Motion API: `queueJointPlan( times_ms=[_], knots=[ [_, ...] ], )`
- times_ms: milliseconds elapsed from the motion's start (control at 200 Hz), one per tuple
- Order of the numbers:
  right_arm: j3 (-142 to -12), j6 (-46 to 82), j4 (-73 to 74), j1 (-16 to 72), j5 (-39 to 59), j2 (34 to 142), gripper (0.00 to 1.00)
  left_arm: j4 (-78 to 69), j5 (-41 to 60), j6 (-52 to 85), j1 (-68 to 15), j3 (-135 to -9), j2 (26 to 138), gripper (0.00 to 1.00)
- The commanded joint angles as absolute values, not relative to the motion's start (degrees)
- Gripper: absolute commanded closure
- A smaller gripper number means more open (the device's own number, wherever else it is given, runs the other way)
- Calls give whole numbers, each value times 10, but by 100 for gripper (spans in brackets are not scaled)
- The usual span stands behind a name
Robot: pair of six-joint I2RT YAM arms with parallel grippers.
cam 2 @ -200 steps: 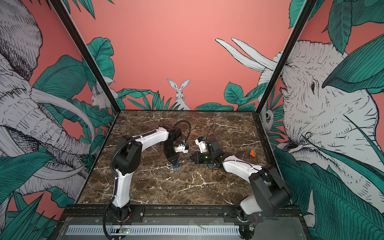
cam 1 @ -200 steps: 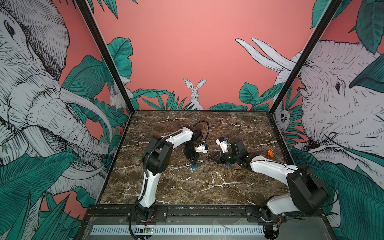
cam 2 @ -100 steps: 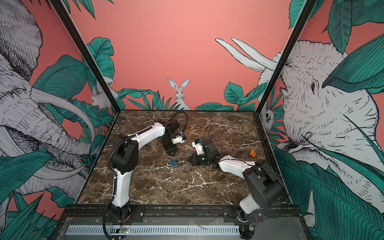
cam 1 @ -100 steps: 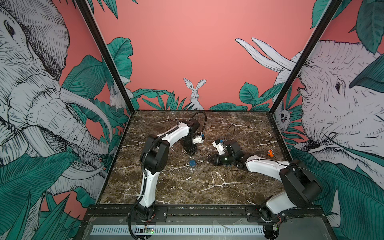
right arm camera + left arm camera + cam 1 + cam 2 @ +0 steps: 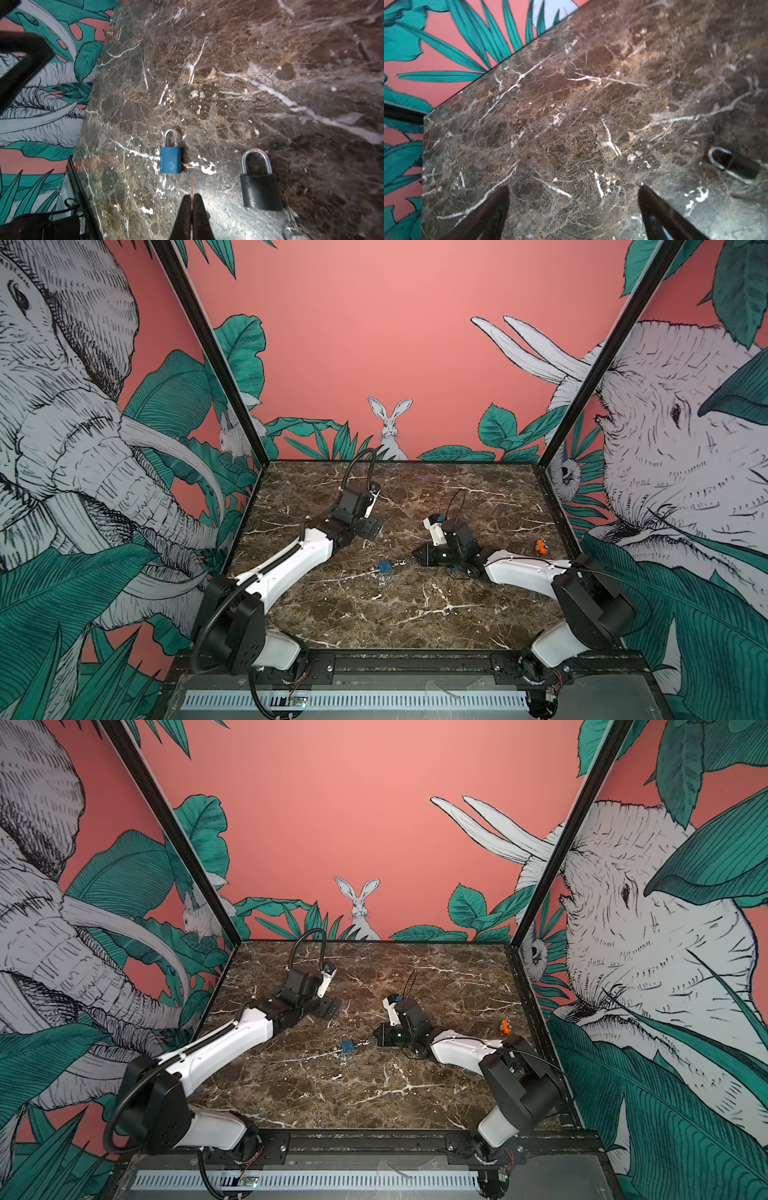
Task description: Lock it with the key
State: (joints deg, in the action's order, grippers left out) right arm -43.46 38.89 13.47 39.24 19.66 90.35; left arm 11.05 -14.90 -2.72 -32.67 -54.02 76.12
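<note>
The left gripper (image 5: 573,188) is holding its jaws spread wide, with nothing between them but bare marble tabletop (image 5: 571,124). In both top views it is hanging over the far left part of the table (image 5: 370,526), well apart from the locks.

The right gripper (image 5: 192,196) is keeping its two fingers pressed flat together, gripping a thin thing, likely a key seen edge-on. Just ahead of those fingertips a blue padlock (image 5: 170,160) is lying flat on the marble, its steel shackle pointing away from the gripper and looking seated in the body. Near it a black padlock (image 5: 259,191) is lying the same way, and what looks like a key (image 5: 291,231) is sticking out of its base, though that end is blurred.

In both top views the blue padlock (image 5: 385,566) is resting near the table's middle, between the two grippers and closer to the right gripper (image 5: 426,556). A small orange object (image 5: 540,546) is sitting near the table's right edge.
</note>
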Motion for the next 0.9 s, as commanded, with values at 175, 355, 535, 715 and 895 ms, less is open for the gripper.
queueJointPlan(
  times_ms=[175,355,535,715,895],
  knots=[
    [-481,433,199,428,95,974,100,-121,-159,128,-326,-353,600,3],
    [-493,470,229,445,82,1019,100,-107,-170,115,-325,-319,553,3],
    [-478,500,263,468,48,1032,100,-129,-164,107,-324,-294,529,3],
    [-438,510,306,473,30,1008,81,-137,-167,107,-324,-285,540,3],
    [-414,470,262,469,-15,936,74,-159,-170,111,-324,-272,547,3]
  ],
)
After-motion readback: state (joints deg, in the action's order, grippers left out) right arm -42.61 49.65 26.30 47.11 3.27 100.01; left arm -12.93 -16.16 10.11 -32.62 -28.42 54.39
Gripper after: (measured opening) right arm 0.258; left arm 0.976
